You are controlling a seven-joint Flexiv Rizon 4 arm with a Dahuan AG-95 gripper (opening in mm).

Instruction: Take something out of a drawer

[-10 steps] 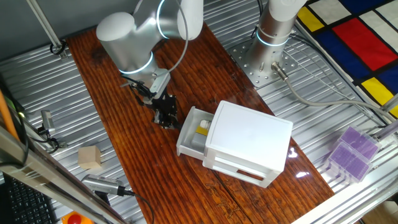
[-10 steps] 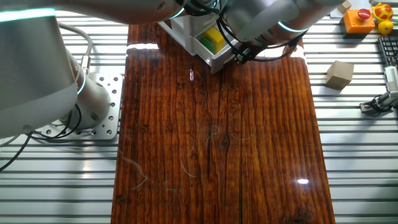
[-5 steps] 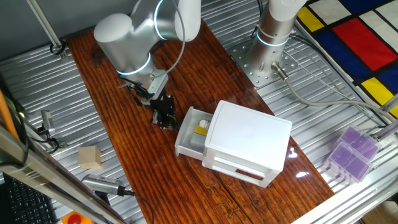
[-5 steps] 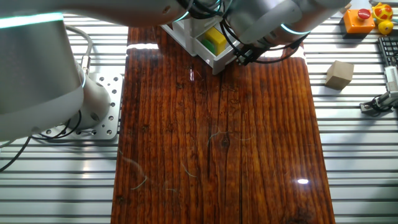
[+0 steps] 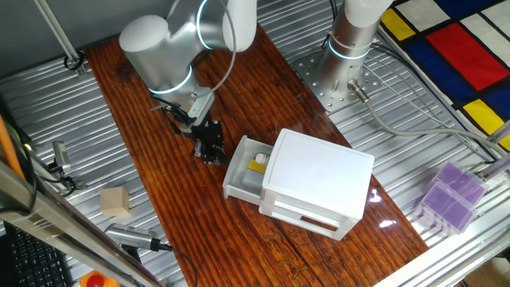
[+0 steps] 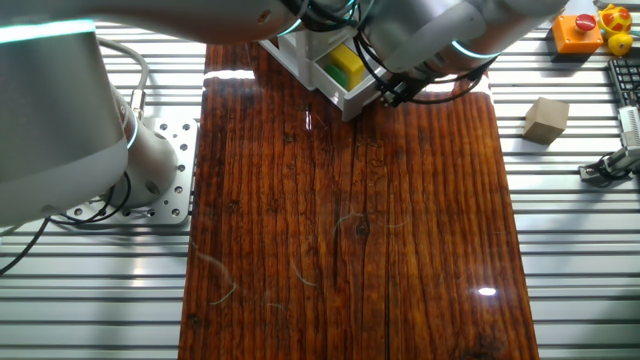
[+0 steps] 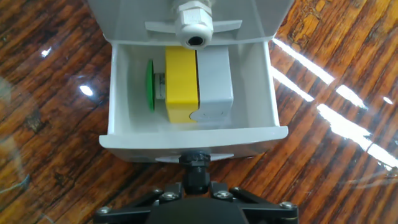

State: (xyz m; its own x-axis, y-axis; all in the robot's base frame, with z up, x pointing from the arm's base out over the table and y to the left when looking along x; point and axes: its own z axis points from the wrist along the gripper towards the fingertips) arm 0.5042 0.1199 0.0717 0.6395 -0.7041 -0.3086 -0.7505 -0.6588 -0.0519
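The white box stands on the wooden table. Its lower drawer is pulled partly out, and also shows in the other fixed view. In the hand view the drawer's front rim is close to me. Inside lies the yellow block with a grey part and a green disc; it also shows in the fixed views. My gripper is at the drawer's front, shut on its small knob.
A tan wooden cube lies off the board. A purple box sits at the far right. The upper drawer is closed. An arm base stands behind the box.
The drawer has slid a little further out of the box, and my gripper has moved with it away from the box.
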